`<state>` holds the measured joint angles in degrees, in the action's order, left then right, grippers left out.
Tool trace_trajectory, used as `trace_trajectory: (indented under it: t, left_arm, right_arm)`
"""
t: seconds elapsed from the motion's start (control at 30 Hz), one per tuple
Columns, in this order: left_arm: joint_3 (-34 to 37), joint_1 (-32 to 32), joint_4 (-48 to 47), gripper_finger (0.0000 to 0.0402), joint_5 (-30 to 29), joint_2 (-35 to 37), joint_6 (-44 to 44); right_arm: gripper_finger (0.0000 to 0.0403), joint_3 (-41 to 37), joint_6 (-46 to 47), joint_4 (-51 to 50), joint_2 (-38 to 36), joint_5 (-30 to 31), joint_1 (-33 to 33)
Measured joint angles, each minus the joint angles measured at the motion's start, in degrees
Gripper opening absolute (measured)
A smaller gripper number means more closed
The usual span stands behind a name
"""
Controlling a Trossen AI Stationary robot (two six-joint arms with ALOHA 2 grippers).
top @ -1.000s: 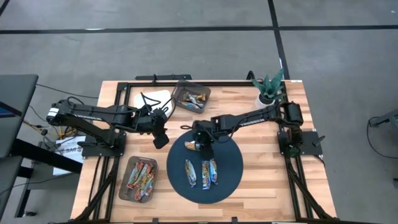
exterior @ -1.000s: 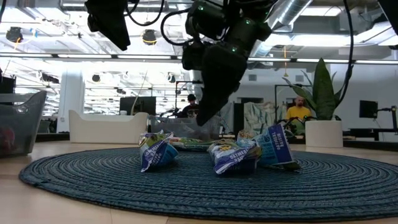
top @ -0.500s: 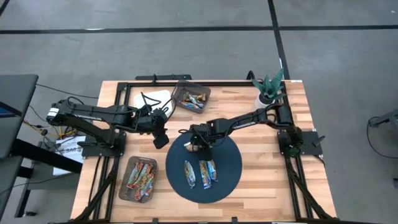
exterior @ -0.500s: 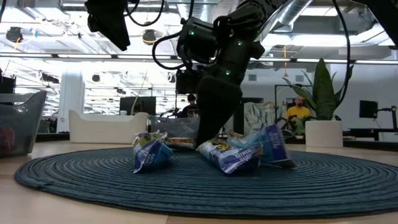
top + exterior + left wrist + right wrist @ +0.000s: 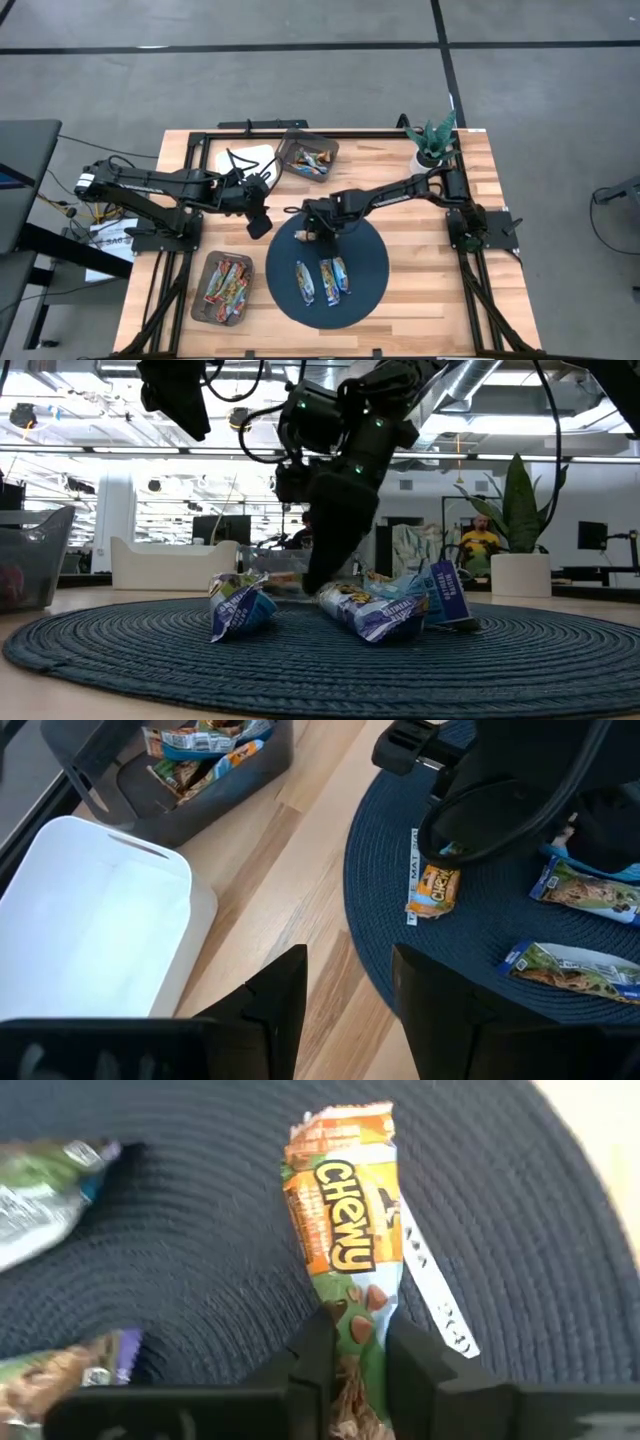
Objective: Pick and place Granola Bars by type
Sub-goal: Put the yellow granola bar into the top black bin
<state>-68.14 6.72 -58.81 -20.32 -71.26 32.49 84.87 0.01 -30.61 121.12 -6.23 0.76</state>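
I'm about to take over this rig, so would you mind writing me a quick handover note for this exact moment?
Right gripper: down on the round blue mat, shut on the orange Chewy bar; a thin white strip lies beside it.
Left gripper: open, empty, hovering near the mat's edge.
Done: bars sit in the far grey bin and the near bin.
Left: three blue-wrapped bars on the mat, plus the gripped one. White bin holds nothing visible.

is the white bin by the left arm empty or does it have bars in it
Empty. The left wrist view looks into the white bin and shows only bare white walls and floor, no bars.
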Motion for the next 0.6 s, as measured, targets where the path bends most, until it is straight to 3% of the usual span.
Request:
trace_trajectory:
  t: [0.27,0.6]
  left_arm:
    - [0.00,0.00,0.01,0.0141,0.00,0.00,0.26]
    - [0.00,0.00,0.02,0.0141,0.00,0.00,0.33]
  right_arm:
    - [0.0041,7.74,-1.57,-6.94,-3.14,2.06,-4.11]
    - [0.0040,13.69,-1.53,-6.59,-9.55,9.65,-16.34]
